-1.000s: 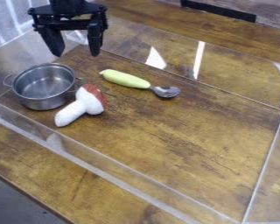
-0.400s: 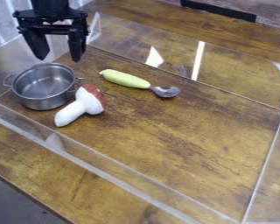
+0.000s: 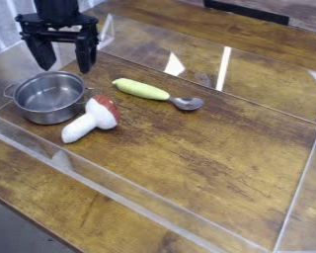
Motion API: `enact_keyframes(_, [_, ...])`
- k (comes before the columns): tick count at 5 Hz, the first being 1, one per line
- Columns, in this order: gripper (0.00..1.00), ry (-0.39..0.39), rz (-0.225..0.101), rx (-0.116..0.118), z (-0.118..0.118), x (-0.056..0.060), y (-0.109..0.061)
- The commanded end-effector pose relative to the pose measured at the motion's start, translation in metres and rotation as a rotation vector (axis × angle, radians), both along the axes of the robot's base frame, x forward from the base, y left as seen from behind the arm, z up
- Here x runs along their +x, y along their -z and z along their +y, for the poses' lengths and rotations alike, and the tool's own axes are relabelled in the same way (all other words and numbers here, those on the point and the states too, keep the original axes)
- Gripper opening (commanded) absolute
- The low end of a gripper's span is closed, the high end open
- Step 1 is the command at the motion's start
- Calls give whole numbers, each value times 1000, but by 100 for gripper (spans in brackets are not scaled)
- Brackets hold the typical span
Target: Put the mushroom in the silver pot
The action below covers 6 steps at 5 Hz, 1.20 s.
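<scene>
Pincer (image 3: 62, 65) open above silver pot (image 3: 50, 98).

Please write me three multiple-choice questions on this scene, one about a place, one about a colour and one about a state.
1. Where is the mushroom?
A. Inside the pot
B. On the table beside the pot
C. In the gripper

2. What colour is the mushroom's stem?
A. White
B. Green
C. Black

3. How does the gripper stand?
A. Shut on the mushroom
B. Shut on the pot
C. Open, holding nothing

Right letters:
1. B: it lies on the wood, outside the pot's wall.
2. A: the thick stem shows plain white.
3. C: its fingers stand apart with nothing between them.
</scene>
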<state>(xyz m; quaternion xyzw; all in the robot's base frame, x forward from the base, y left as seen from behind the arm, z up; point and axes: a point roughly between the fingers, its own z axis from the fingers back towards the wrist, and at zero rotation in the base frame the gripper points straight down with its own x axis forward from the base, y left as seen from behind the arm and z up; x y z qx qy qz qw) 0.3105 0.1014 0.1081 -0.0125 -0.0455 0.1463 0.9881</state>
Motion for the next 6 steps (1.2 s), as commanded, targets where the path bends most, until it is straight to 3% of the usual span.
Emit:
enact_keyframes(1, [100,46,-43,17,-18,0,-17])
enact_keyframes(2, [100,76,-37,20,-31,-1,-12])
enact_keyframes(4, [100,-26,-5,26,-31,-4,18])
enact_keyframes(6, [100,128,15,37,-48,6,37])
